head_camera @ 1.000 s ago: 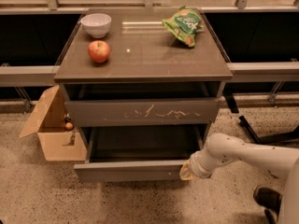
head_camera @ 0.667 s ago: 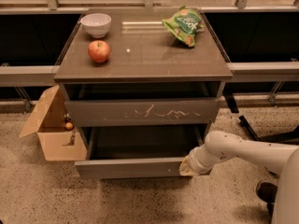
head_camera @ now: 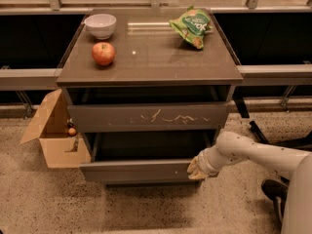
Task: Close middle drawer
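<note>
Cardboard box (head_camera: 51, 130) on floor, left of bench (head_camera: 151, 57). Bowl (head_camera: 100, 25), apple (head_camera: 103, 53) on bench top, left side. Middle drawer (head_camera: 136, 171) partway out, below scratched drawer front (head_camera: 146, 117). Green snack bag (head_camera: 191, 26) top right. Hand (head_camera: 196, 168) against middle drawer front, right end; opening cannot be told.

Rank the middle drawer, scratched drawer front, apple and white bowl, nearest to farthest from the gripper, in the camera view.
1. middle drawer, gripper at its front's right end.
2. scratched drawer front, just above.
3. apple, cabinet top, left.
4. white bowl, back left corner.
</note>
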Action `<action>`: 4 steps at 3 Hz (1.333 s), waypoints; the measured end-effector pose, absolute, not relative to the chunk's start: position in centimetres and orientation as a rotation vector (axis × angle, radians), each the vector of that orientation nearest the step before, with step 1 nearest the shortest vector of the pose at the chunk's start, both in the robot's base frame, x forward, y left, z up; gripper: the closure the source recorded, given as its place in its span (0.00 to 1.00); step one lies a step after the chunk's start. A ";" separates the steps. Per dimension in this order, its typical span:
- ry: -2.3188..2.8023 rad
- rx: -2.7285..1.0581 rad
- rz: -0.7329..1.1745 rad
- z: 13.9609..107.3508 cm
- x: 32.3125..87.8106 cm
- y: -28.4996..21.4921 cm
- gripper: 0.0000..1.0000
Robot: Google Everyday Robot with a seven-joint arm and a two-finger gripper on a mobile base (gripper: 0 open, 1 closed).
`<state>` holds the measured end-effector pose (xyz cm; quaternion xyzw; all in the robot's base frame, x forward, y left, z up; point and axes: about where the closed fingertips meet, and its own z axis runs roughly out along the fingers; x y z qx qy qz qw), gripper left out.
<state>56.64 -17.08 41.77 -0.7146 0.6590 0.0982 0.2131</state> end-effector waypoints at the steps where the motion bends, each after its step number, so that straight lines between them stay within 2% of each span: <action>1: 1.811 -1.964 0.296 42.0 57.2 -17.5 0.08; 2: 1.784 -1.948 0.343 42.6 56.8 -17.7 0.00; 3: 1.775 -1.941 0.400 43.2 55.5 -17.8 0.00; 4: 1.749 -1.969 0.485 47.2 51.2 -17.4 0.00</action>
